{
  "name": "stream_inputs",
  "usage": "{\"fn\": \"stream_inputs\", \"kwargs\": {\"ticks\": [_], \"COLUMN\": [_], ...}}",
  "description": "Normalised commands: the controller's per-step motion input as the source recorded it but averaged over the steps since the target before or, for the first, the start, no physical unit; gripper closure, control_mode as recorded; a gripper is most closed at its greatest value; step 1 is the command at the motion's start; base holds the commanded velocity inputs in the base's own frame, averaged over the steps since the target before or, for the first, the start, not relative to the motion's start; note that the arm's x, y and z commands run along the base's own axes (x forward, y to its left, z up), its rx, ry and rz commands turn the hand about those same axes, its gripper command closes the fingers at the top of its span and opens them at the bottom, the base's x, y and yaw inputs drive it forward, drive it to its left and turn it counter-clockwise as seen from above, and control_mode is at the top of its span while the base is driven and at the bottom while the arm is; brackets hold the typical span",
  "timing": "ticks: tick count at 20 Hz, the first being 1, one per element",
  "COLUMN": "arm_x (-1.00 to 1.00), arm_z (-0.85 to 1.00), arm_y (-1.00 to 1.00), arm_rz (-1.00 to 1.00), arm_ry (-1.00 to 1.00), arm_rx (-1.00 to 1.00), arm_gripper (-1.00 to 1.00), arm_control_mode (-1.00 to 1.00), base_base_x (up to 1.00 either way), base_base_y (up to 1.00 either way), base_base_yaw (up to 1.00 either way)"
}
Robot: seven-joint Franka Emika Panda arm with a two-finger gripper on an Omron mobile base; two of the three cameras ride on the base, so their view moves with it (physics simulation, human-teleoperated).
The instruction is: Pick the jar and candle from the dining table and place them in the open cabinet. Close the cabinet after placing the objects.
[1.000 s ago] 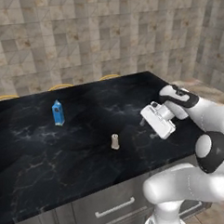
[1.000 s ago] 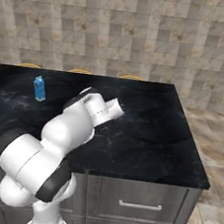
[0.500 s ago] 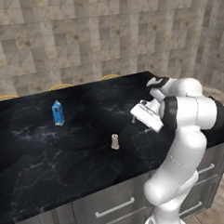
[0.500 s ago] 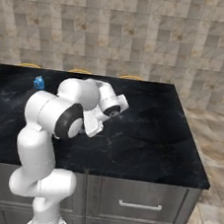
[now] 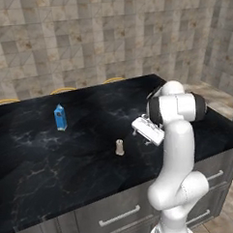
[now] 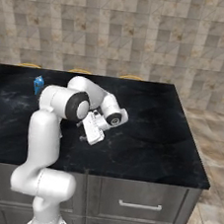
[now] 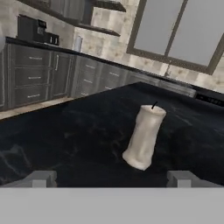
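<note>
Two spread fingers of the hand [image 7: 111,179] point level at the candle [image 7: 144,136].

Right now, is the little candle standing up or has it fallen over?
Standing up. The candle stands on its wider base on the dining table, wick end on top. It looks slanted in the hand view, but that camera is tilted.
</note>
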Motion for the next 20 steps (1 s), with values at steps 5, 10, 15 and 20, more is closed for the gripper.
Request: {"fn": "stream_inputs", "kwargs": {"ticks": [5, 10, 15, 20], "arm_x": [0.13, 0.09, 0.0, 0.05], "arm_z": [-0.01, 0.26, -0.01, -0.02], "arm_y": [0.21, 0.33, 0.04, 0.02], "arm_rz": [0.0, 0.0, 0.0, 0.0], "arm_ry": [0.41, 0.38, -0.04, -0.13], "arm_rx": [0.26, 0.07, -0.17, -0.27], "arm_gripper": [-1.0, -1.0, -1.0, -1.0], "arm_control_mode": [-1.0, -1.0, -1.0, -1.0], "base_base_x": [0.0, 0.0, 0.0, 0.0], "base_base_y": [0.0, 0.0, 0.0, 0.0], "base_base_yaw": [0.0, 0.0, 0.0, 0.0]}}
